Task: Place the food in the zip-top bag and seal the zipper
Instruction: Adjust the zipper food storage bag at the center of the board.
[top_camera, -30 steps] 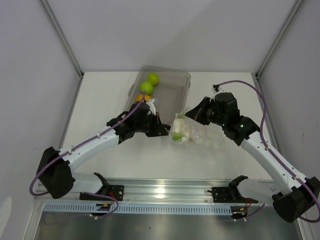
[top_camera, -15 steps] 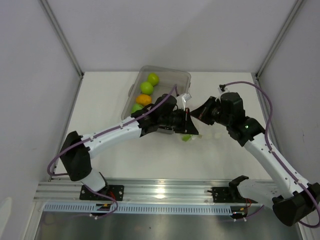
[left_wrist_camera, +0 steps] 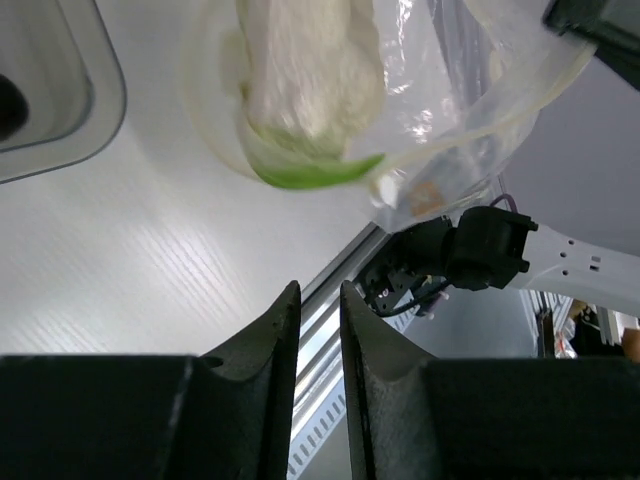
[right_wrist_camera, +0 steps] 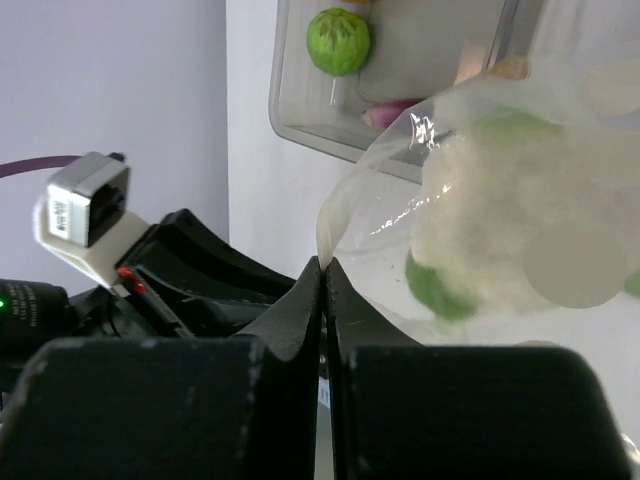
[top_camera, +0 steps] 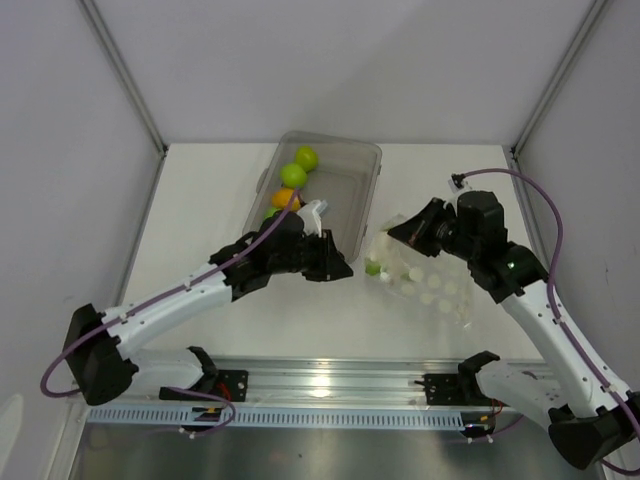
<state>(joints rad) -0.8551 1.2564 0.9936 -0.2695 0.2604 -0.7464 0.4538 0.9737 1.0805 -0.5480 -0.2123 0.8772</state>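
Note:
The clear zip-top bag [top_camera: 428, 288] lies right of the tray, with the white-and-green cauliflower piece [top_camera: 381, 262] inside near its mouth. My right gripper [top_camera: 399, 232] is shut on the bag's mouth edge, where the zipper strip [right_wrist_camera: 338, 203] curves up from the jaws. My left gripper [top_camera: 338, 268] hovers just left of the bag, jaws slightly open and empty [left_wrist_camera: 318, 288], the cauliflower [left_wrist_camera: 305, 80] ahead of it. Two green fruits [top_camera: 306, 158] [top_camera: 292, 176] and the orange fruit [top_camera: 286, 198] sit in the tray; a third green fruit [top_camera: 270, 213] is half hidden by the left arm.
The grey translucent tray [top_camera: 352, 170] stands at the back centre, its near left part covered by the left arm. A purple piece [right_wrist_camera: 392, 112] shows in the tray in the right wrist view. The metal rail [top_camera: 330, 385] runs along the near edge.
My left gripper reached over the bag's mouth, then pulled back to the left, and its jaws parted. The right gripper and the bag shifted right and slightly nearer.

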